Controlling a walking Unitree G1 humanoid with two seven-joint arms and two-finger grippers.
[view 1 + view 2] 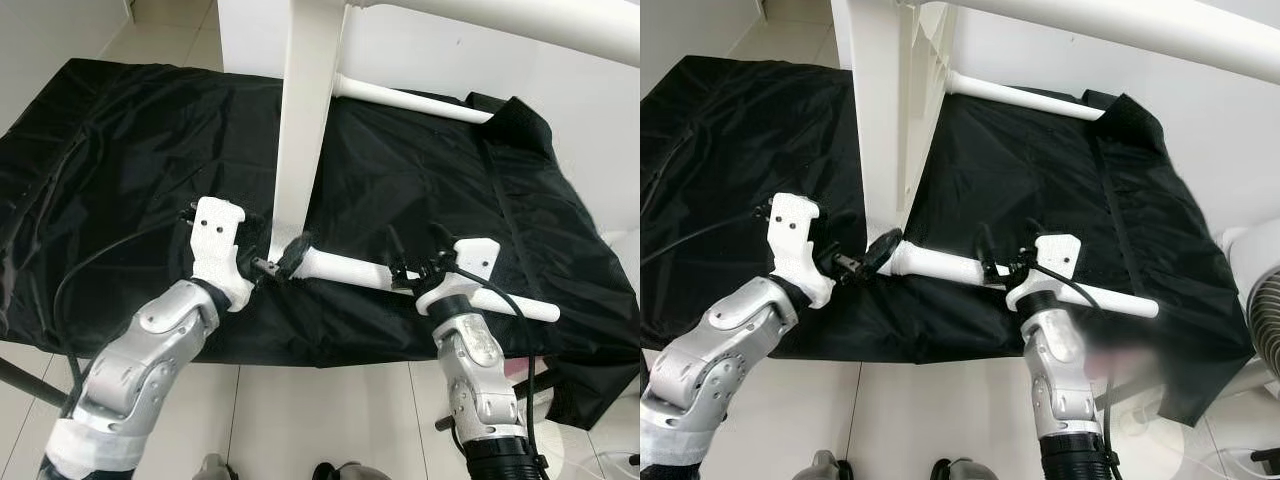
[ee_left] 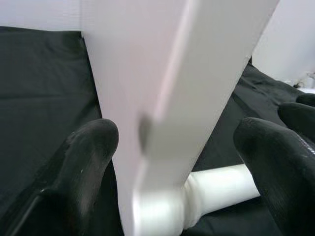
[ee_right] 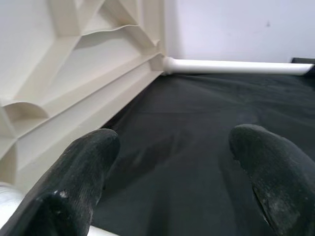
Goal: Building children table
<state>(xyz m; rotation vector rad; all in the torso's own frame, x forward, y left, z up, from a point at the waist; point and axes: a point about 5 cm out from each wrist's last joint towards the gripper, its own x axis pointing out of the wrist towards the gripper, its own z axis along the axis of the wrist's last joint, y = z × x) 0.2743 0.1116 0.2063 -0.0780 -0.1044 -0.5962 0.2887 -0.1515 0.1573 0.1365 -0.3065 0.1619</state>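
- a big black cloth (image 1: 120, 160) covers a low surface, and the pale floor (image 1: 300, 420) shows below its front edge.
- the left gripper (image 1: 262, 262) is at the near left side, right at the bottom corner of the white table top (image 1: 303, 110).
- the white table top stands up on its edge on the black cloth, like a wall. its underside has ribs (image 3: 74, 64) on it.
- in the left wrist view the left gripper's two black fingers (image 2: 81, 167) are apart, one on each side of the thin edge of the table top. i cannot tell if they touch it.
- a white table leg (image 1: 350, 270) sticks out sideways from that bottom corner, low over the black cloth, and runs toward the right.
- the right gripper (image 1: 415, 250) is at this leg, about halfway along it. its black fingers (image 3: 74, 182) are spread wide in the right wrist view, and the leg shows at the very bottom between them. i cannot tell if they press on it.
- the end of the leg (image 1: 535, 311) pokes out past the right gripper.
- a second white leg (image 1: 410, 100) sticks out from the far corner of the table top, also toward the right.
- another white leg (image 1: 520, 25) crosses the top right of the head view, high up.
- a white fan (image 1: 1260, 310) stands at the far right, past the cloth.
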